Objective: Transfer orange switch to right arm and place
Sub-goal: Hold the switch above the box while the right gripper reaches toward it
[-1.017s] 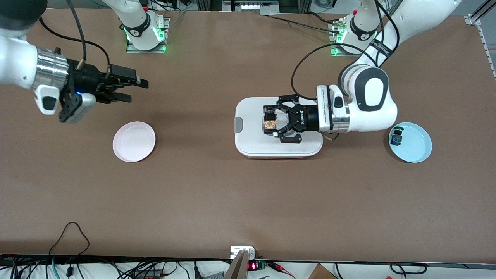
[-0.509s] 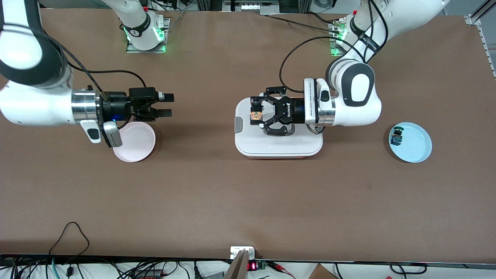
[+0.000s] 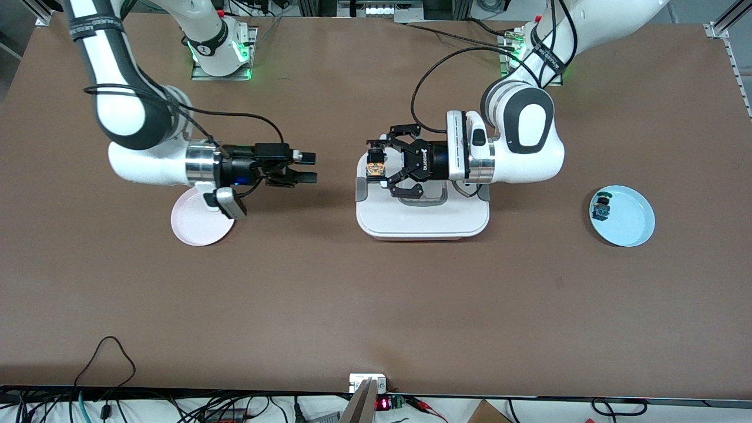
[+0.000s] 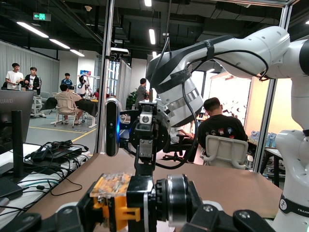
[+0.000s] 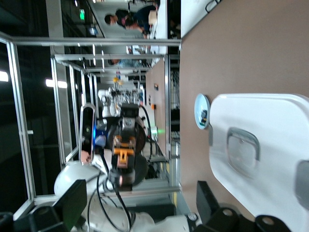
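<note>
1. Brown table [image 3: 376,305]: bare surface lies between my two grippers.
2. White rounded-rectangle lidded box [image 3: 423,217], my landmark: my left gripper [image 3: 376,167] hovers over its edge toward the right arm's end.
3. Light-blue round plate [image 3: 631,226], toward the left arm's end: it holds a green-and-blue-topped small switch [image 3: 600,207].
4. Pink round plate [image 3: 197,226]: partly under my right gripper [image 3: 308,167], fingers parted, empty.
5. Tiny black orange-capped push-button switch [image 3: 373,167]: clamped in my left claw.
</note>
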Available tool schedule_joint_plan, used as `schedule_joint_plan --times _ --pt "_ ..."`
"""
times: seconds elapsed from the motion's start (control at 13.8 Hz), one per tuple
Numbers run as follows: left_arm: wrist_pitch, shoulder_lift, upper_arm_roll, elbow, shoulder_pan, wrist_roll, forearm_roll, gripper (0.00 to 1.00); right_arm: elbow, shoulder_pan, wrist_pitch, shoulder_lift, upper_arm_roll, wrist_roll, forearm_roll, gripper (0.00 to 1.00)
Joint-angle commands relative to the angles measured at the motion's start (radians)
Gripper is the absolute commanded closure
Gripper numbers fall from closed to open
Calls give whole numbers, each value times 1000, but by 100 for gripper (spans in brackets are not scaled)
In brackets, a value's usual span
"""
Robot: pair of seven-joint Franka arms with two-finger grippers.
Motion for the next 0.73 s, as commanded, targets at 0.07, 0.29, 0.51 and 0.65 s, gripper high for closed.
schedule_joint_plan --times 0.07,0.29,0.51,0.65 --pt "15 -20 -4 -8 -7 35 -42 100 -37 82 122 -50 -8 1 113 0" --pt "15 -20 -4 -8 -5 36 -42 100 -36 141 198 -50 -8 1 194 0" --pt "15 -18 -4 -8 -5 35 -42 100 -33 193 264 -50 -8 2 248 1" --pt "15 -20 -4 -8 -5 35 -42 100 -33 210 287 -50 -8 2 274 3"
